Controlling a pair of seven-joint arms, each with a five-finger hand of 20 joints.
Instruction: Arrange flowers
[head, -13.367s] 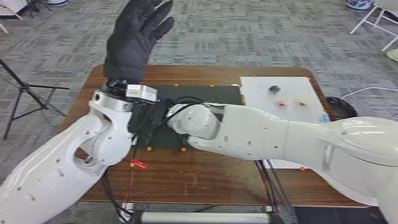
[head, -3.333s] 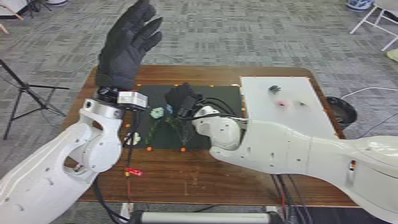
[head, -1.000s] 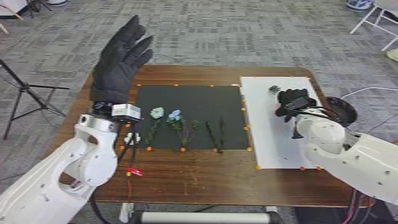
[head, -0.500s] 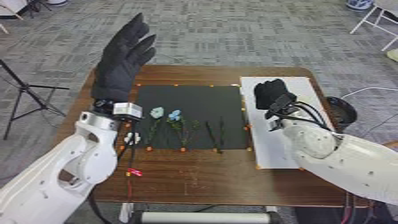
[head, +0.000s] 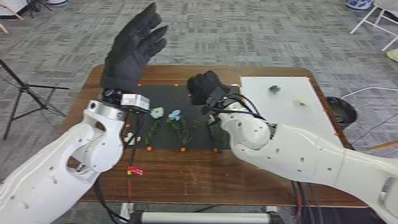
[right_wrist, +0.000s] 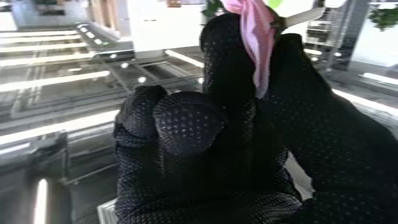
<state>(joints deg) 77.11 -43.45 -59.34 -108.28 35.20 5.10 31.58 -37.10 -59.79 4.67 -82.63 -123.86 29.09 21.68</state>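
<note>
In the head view my right hand (head: 206, 88) is over the upper right part of the black mat (head: 163, 94). The right wrist view shows this hand (right_wrist: 209, 170) pinching a pink flower (right_wrist: 255, 37) between thumb and finger. On the mat lie a pale flower (head: 157, 113) and a blue flower (head: 174, 115), each with a green stem toward the front edge. A white flower (head: 130, 138) lies at the mat's left edge. A dark piece (head: 274, 89) and a pale yellow one (head: 301, 101) rest on the white board. My left hand (head: 127, 57) is raised at the far left, fingers straight.
The white board (head: 289, 116) covers the table's right side, with a black round object (head: 342, 112) beside it. My right forearm crosses the board's front part and the mat's right edge. A small red item (head: 135, 171) and cables lie at the front left.
My right hand has moved left from the white board to above the mat. The pink flower is gone from the board and is now in that hand. My left arm has shifted slightly right.
</note>
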